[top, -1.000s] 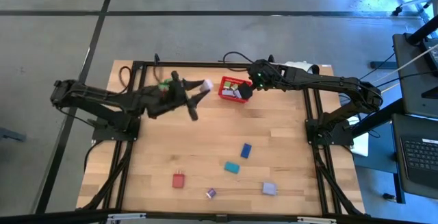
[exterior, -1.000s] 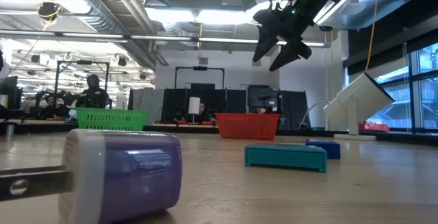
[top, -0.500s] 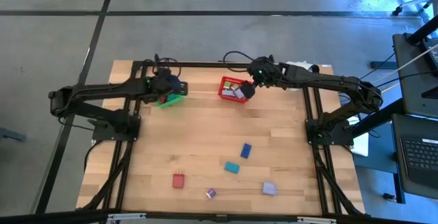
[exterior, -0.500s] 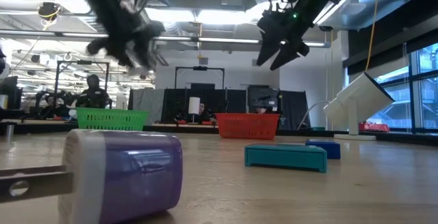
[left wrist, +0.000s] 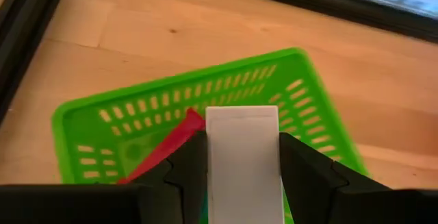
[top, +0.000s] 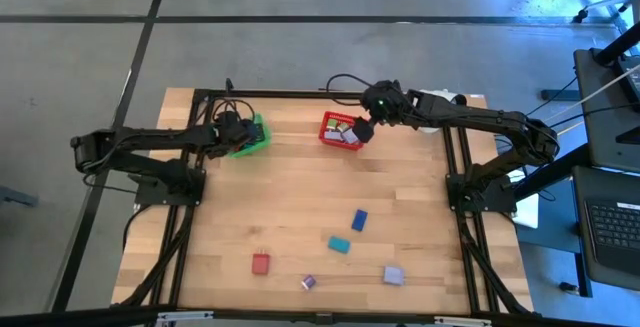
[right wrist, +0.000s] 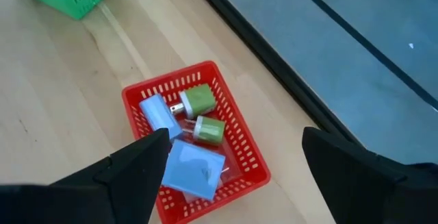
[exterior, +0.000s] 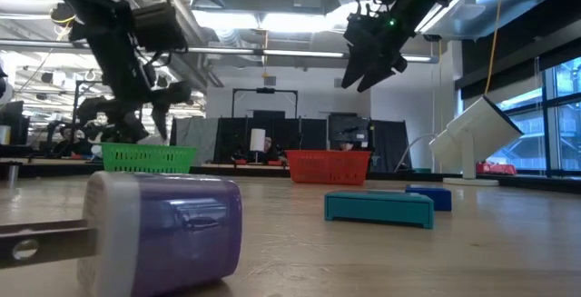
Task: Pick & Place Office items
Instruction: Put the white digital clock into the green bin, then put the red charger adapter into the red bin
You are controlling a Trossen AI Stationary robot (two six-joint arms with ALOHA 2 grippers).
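The left gripper (left wrist: 243,176) is hanging directly over the green mesh basket (left wrist: 301,101), its jaws clamping a white block (left wrist: 243,155) by its long sides, so the block's long axis is running straight out ahead of the fingers. The basket floor, where a red piece (left wrist: 164,152) is already lying, is sitting just below and ahead of the held block; that drop line is what a release would depend on. A second ago this arm was out over the bare wood between the two baskets with the white piece; it has since been swinging back to the green one.

Further right, the right gripper (right wrist: 233,166) is hovering above the red mesh basket (right wrist: 239,176) with jaws spread wide and holding nothing. Two green pieces (right wrist: 202,114) are lying inside beneath it; it has barely shifted.

The remaining office items (top: 340,244) are lying well apart from both grippers, toward the table's opposite edge, closer to neither arm by much.
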